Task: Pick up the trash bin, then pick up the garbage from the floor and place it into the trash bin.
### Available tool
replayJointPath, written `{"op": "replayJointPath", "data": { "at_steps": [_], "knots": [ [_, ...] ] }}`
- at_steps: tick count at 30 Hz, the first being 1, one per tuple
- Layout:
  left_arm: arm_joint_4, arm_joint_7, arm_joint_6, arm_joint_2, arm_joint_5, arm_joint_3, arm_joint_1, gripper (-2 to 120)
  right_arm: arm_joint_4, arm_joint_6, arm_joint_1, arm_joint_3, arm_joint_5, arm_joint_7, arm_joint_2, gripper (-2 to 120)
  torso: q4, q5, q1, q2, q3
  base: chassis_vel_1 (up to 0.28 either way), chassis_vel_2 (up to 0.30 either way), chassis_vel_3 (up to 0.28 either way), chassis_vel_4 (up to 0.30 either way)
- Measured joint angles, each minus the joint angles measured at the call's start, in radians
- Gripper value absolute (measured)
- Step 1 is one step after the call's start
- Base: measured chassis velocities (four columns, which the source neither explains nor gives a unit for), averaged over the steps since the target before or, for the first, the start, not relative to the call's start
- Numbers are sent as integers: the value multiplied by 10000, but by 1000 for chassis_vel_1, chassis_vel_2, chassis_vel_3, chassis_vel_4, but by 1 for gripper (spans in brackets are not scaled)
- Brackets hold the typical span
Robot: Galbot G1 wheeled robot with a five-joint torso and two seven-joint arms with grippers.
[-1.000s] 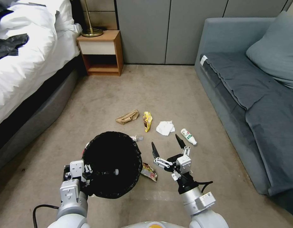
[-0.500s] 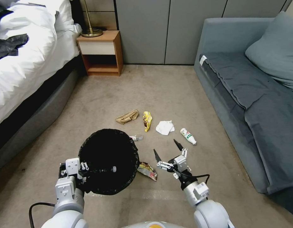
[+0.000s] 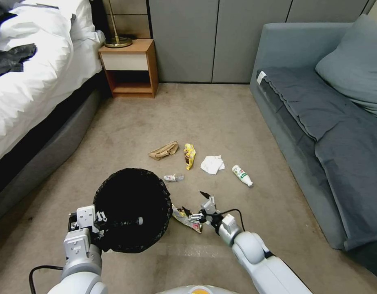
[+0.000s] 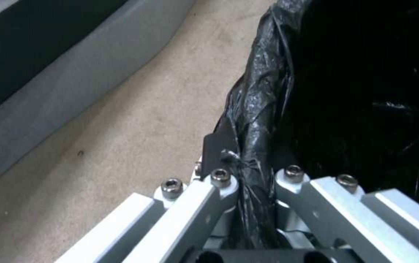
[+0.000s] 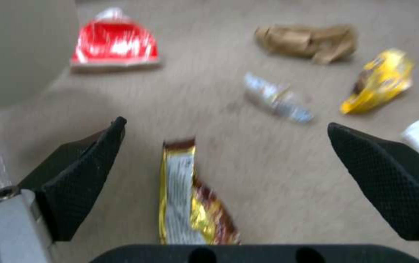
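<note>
The trash bin [image 3: 131, 208], lined with a black bag, hangs off the floor [image 3: 221, 118] at my front left. My left gripper [image 3: 103, 222] is shut on its rim [image 4: 256, 109], one finger on each side of the bag. My right gripper [image 3: 195, 204] is low over the carpet and open, its black fingertips [image 5: 87, 171] wide apart on either side of a gold snack wrapper [image 5: 190, 204] lying next to the bin [image 3: 187, 218]. Farther out lies more garbage: a brown paper bag [image 3: 164, 150], a yellow wrapper [image 3: 189, 155], a white tissue [image 3: 212, 164], a small bottle [image 3: 242, 175], and a red packet [image 5: 114, 45].
A bed [image 3: 29, 81] runs along the left and a grey sofa [image 3: 319, 122] along the right. A wooden nightstand [image 3: 131, 67] stands at the back by grey cabinet doors [image 3: 213, 41]. A small clear wrapper [image 3: 174, 177] lies just beyond the bin.
My right gripper has dropped and swung left and nearer, down to the gold wrapper, staying open. The left arm has carried the bin slightly to the left.
</note>
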Motion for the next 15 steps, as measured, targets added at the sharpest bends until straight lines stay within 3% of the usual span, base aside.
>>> {"op": "replayJointPath", "data": {
  "at_steps": [15],
  "knots": [
    [191, 4, -86, -151, 274, 351, 7, 1, -2501, -75, 924, 157, -263, -782, 496, 100, -3, -2, -1, 0, 0, 0, 0, 0, 0]
  ]
}}
